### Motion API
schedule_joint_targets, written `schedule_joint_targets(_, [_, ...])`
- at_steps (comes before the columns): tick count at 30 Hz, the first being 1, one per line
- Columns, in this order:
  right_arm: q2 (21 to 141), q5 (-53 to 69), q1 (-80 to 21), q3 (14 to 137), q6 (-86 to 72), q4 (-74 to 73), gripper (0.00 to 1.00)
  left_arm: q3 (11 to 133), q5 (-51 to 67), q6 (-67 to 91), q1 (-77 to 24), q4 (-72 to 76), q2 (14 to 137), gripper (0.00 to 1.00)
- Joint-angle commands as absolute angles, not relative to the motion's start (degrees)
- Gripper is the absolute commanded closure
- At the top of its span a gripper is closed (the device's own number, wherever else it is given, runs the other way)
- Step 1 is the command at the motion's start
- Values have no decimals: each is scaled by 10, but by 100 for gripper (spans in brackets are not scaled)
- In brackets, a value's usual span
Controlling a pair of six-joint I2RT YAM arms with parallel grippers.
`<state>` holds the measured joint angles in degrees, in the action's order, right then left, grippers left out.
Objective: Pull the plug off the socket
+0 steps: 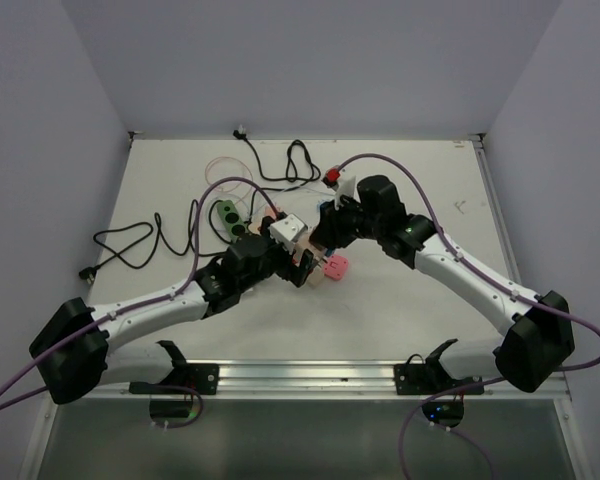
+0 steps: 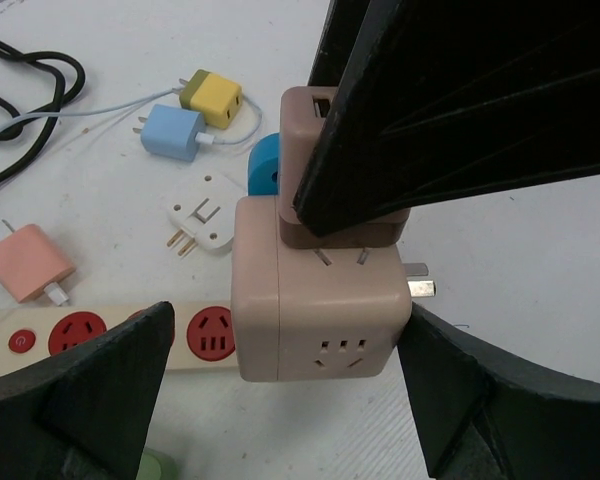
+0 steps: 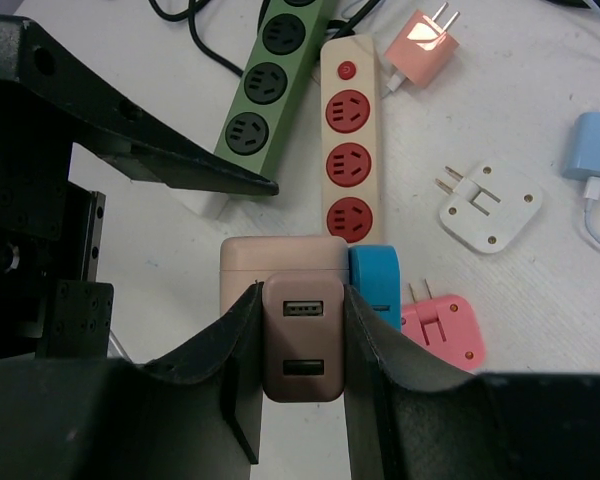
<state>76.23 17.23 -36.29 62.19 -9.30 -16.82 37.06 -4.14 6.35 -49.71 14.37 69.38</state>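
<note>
A beige cube socket has a brown two-port USB plug seated against one face. My right gripper is shut on the plug, one finger on each side. In the left wrist view the right gripper's black finger covers most of the plug. My left gripper is open around the cube. Its right finger touches the cube's side, and its left finger stands apart from it. In the top view both grippers meet mid-table, the left gripper near the right gripper.
A cream strip with red sockets and a green strip lie beyond the cube. Loose adapters lie around it: blue, pink, white, a pink charger and a yellow charger. Black cables lie at the left.
</note>
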Motion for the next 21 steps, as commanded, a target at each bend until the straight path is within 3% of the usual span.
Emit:
schedule_joint_targets(1, [741,184,-370,628,-89,-150,100,396,-47,55,-504,199,699,7])
schedule_joint_targets(7, [741,187,-376,634,-92,-152,100,396,-47,55,-506,207,718,19])
schedule_joint_targets(8, [741,187,-377,636,-92,-153,100,395,-47,56,-507,207,722,29])
schedule_joint_targets(10, [739,187,-378,637,-91,-155,100,393,-49,60,-507,209,725,40])
schedule_joint_targets(11, [738,185,-378,638,-91,-156,100,392,-49,60,-507,209,728,56])
schedule_joint_targets(13, [737,184,-379,641,-91,-160,100,388,-53,64,-508,206,729,70])
schedule_joint_targets(14, [737,184,-379,642,-91,-162,100,388,-54,65,-508,204,730,84])
schedule_joint_targets(16, [734,178,-379,644,-91,-165,100,383,-59,73,-508,199,731,100])
schedule_joint_targets(21, [723,160,-379,657,-91,-173,100,388,-64,92,-508,152,751,100])
